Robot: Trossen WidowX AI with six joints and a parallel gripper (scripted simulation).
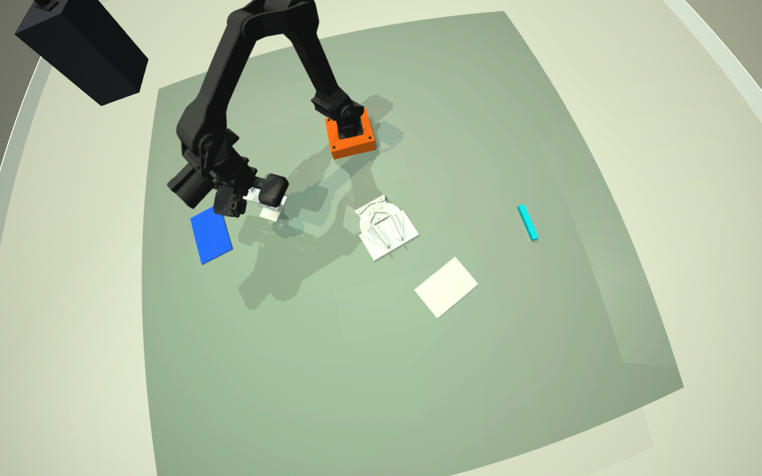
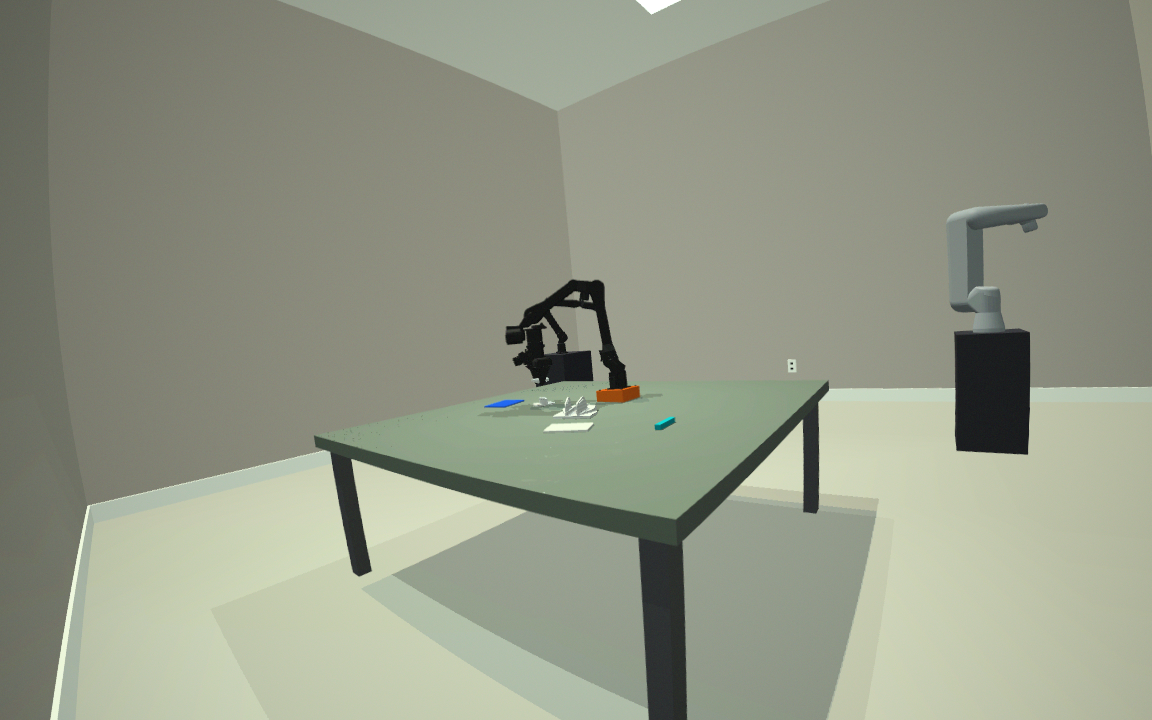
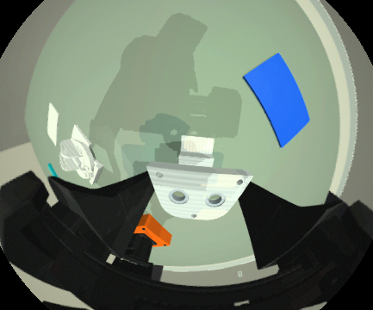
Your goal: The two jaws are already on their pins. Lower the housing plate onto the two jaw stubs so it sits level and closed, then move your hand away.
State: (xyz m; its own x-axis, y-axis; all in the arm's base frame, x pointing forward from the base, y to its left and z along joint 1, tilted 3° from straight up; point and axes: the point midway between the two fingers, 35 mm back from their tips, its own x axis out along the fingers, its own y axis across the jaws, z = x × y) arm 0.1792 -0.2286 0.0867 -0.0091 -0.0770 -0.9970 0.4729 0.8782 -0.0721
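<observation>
My gripper (image 1: pixel 253 198) (image 2: pixel 541 382) (image 3: pixel 198 177) is shut on the white housing plate (image 1: pixel 253 193) (image 3: pixel 196 189), which has two large round holes and shows between the fingertips. The plate is held above the table and is partly hidden by a finger in the top view. A small white block (image 1: pixel 270 215) (image 2: pixel 542 402) (image 3: pixel 197 144) stands on the table below it. The white jaw assembly (image 1: pixel 381 227) (image 2: pixel 576 409) (image 3: pixel 78 157) stands to the right in the top view, with two ridged jaws on its base. My gripper is well away from it. The pins are too small to make out.
A blue flat panel (image 1: pixel 211 237) (image 2: pixel 504 403) (image 3: pixel 276 101) lies beside the gripper. A cream flat panel (image 1: pixel 446 287) (image 2: pixel 568 428) lies beyond the jaw assembly. A cyan bar (image 1: pixel 527 222) (image 2: pixel 665 422) lies farther right. The arm's orange base (image 1: pixel 352 145) (image 2: pixel 618 394) (image 3: pixel 155 228) stands behind.
</observation>
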